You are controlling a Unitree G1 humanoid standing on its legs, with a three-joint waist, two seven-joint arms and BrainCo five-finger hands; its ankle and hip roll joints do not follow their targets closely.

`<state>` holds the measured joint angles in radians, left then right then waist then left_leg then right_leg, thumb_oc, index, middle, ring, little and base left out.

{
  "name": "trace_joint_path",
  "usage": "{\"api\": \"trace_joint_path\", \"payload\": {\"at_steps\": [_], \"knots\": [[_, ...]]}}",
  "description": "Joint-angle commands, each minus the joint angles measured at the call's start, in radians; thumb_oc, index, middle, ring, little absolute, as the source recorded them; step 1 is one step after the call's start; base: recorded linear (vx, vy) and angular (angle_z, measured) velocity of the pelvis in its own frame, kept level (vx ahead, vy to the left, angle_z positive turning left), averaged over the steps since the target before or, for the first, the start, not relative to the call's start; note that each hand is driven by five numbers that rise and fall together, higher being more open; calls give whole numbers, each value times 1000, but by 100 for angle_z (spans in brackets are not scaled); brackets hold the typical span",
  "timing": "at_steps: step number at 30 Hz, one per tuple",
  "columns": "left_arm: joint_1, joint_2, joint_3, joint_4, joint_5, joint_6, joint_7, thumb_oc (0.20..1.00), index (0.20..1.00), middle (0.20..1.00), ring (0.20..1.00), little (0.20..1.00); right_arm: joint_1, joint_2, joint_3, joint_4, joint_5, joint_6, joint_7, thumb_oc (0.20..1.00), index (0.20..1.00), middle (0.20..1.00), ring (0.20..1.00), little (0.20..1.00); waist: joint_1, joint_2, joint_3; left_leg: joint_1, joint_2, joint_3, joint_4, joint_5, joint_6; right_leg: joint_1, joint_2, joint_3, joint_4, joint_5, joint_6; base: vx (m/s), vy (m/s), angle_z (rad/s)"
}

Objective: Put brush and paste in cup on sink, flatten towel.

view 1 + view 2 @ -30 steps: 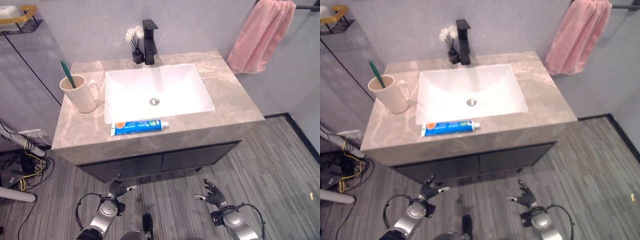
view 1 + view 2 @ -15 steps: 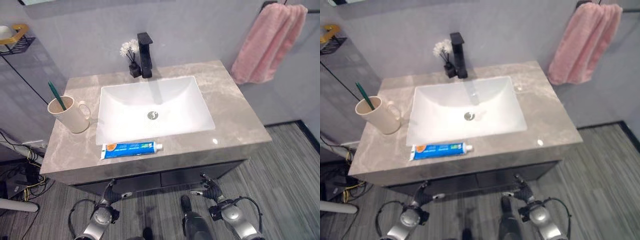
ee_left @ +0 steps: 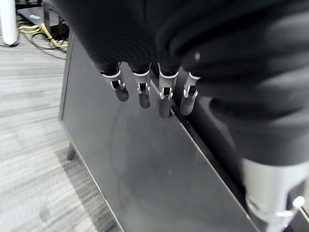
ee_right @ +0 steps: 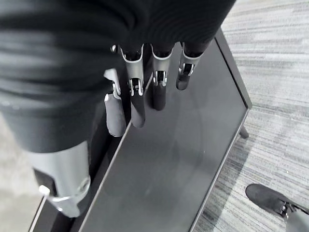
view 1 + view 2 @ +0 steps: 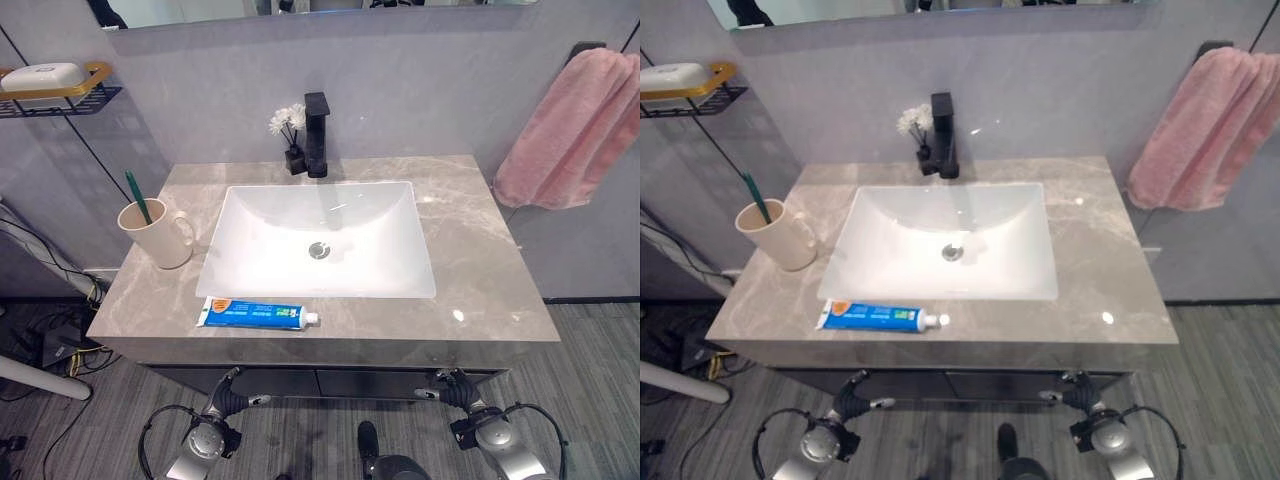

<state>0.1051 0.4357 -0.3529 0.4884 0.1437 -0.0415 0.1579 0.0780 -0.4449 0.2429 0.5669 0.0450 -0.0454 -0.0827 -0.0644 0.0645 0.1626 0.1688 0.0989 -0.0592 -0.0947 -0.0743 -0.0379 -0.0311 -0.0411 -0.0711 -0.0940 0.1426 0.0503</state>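
Left hand [image 5: 228, 395] and right hand [image 5: 457, 390] hang low before the dark cabinet front [image 3: 145, 179], fingers relaxed and holding nothing, as earlier. The camera has shifted; nothing on the counter has moved. Toothpaste tube [image 5: 256, 315], blue and white, lies flat along the counter's [image 5: 480, 280] front edge. Green toothbrush [image 5: 137, 196] stands in the cream cup [image 5: 160, 233], left of the basin [image 5: 320, 240]. Pink towel [image 5: 575, 135] hangs bunched on the wall.

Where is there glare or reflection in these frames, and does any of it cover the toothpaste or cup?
Left eye view: one small bright glint on the countertop near its front right corner, well clear of the toothpaste and cup; the faucet mirrors faintly in the sink. Right wrist view: a soft sheen on the dark cabinet door.
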Motion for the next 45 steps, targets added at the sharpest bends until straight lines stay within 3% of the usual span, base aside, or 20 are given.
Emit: {"api": "trace_joint_path", "payload": {"at_steps": [1, 2, 3, 6, 7, 8, 9, 11, 13, 17, 24, 27, 28, 41, 45], "knots": [[54, 232, 23, -216, 115, -74, -159, 1000, 1000, 1000, 1000, 1000, -55, -37, -25, 45, 2, -54, 16, 1000, 1000, 1000, 1000, 1000, 23, -37, -30, -71, -78, -4, 14, 86, -15, 120, -53, 18, 63, -140, 52, 67, 24, 26], [136, 317, 108, -360, 63, -84, -234, 1000, 1000, 1000, 1000, 1000, -72, -46, -26, 105, -19, -46, 44, 1000, 1000, 1000, 1000, 1000, 39, -26, -34, -71, -79, -5, 7, 86, -16, 124, -56, 13, 59, -138, 55, 34, 12, 18], [149, 322, 120, -373, 60, -79, -240, 1000, 1000, 1000, 1000, 1000, -75, -42, -20, 108, -19, -47, 44, 1000, 1000, 1000, 1000, 1000, 35, -30, -35, -72, -79, -5, 7, 86, -16, 124, -56, 13, 58, -138, 55, 49, 19, 14], [275, 498, 313, -671, -77, -84, -372, 1000, 1000, 1000, 1000, 1000, -82, -50, -4, 142, -39, -34, 105, 1000, 1000, 1000, 1000, 1000, 54, -20, -45, -75, -81, -21, 7, 84, -21, 135, -64, -3, 40, -129, 60, 41, 18, 9], [278, 498, 316, -673, -77, -83, -373, 1000, 1000, 1000, 1000, 1000, -82, -49, -3, 142, -39, -34, 105, 1000, 1000, 1000, 1000, 1000, 52, -21, -45, -75, -81, -21, 7, 84, -21, 135, -64, -3, 40, -129, 60, 22, 20, 12], [363, 600, 464, -825, -226, -93, -419, 1000, 1000, 1000, 1000, 1000, -82, -45, 7, 171, -40, -31, 127, 1000, 1000, 1000, 1000, 1000, 67, -16, -49, -77, -83, -30, 7, 86, -24, 143, -66, -12, 30, -125, 62, 13, 9, 23], [367, 600, 468, -827, -227, -92, -419, 1000, 1000, 1000, 1000, 1000, -82, -44, 9, 171, -40, -31, 127, 1000, 1000, 1000, 1000, 1000, 65, -17, -48, -76, -83, -30, 7, 86, -24, 144, -66, -12, 29, -125, 62, 14, 8, 32], [414, 634, 591, -904, -431, -121, -423, 1000, 1000, 1000, 1000, 1000, -69, -36, 19, 186, -44, -37, 138, 1000, 1000, 1000, 1000, 1000, 82, -15, -51, -82, -84, -41, 7, 91, -29, 149, -70, -27, 20, -120, 64, -5, -13, 26], [362, 639, 599, -912, -527, -166, -386, 1000, 1000, 1000, 1000, 1000, -35, -36, 23, 152, -40, -43, 140, 1000, 1000, 1000, 1000, 1000, 84, -17, -49, -86, -83, -54, 7, 89, -34, 154, -69, -38, 14, -124, 66, -4, -28, 24], [235, 628, 551, -892, -502, -188, -312, 1000, 1000, 1000, 1000, 1000, -7, -37, 22, 96, -26, -54, 130, 1000, 1000, 1000, 1000, 1000, 71, -21, -51, -97, -83, -44, 7, 87, -36, 140, -71, -28, 7, -114, 70, -3, -3, 6], [133, 639, 458, -845, -361, -179, -286, 1000, 1000, 1000, 1000, 1000, 15, -25, -6, 90, -24, -49, 109, 1000, 1000, 1000, 1000, 1000, 52, -19, -53, -104, -77, 18, 7, 75, -36, 102, -72, 26, 7, -101, 85, -5, 24, -23], [47, 600, 362, -779, -166, -171, -258, 1000, 1000, 1000, 1000, 1000, 75, -22, -79, 83, -28, -38, 82, 1000, 1000, 1000, 1000, 1000, 4, -14, -47, -109, -67, 84, 7, 55, -31, 57, -68, 87, 7, -87, 101, 5, 68, -52], [39, 599, 354, -774, -164, -172, -256, 1000, 1000, 1000, 1000, 1000, 76, -22, -82, 82, -28, -38, 82, 1000, 1000, 1000, 1000, 1000, 10, -13, -48, -109, -66, 88, 7, 54, -31, 55, -67, 90, 7, -87, 102, 6, 59, -71], [62, 595, 376, -753, -16, -164, -239, 1000, 1000, 1000, 1000, 1000, 99, -20, -176, 51, -20, -30, 38, 1000, 1000, 1000, 1000, 1000, -33, -9, -36, -142, -68, 192, 7, 38, -19, -46, -58, 197, 7, -44, 134, -5, 41, -28], [74, 592, 378, -756, -20, -162, -251, 1000, 1000, 1000, 1000, 1000, 109, -22, -187, 42, -24, -26, 36, 1000, 1000, 1000, 1000, 1000, -35, -9, -35, -145, -69, 193, 7, 36, -17, -50, -58, 199, 7, -44, 136, 1, 31, -14]]}}
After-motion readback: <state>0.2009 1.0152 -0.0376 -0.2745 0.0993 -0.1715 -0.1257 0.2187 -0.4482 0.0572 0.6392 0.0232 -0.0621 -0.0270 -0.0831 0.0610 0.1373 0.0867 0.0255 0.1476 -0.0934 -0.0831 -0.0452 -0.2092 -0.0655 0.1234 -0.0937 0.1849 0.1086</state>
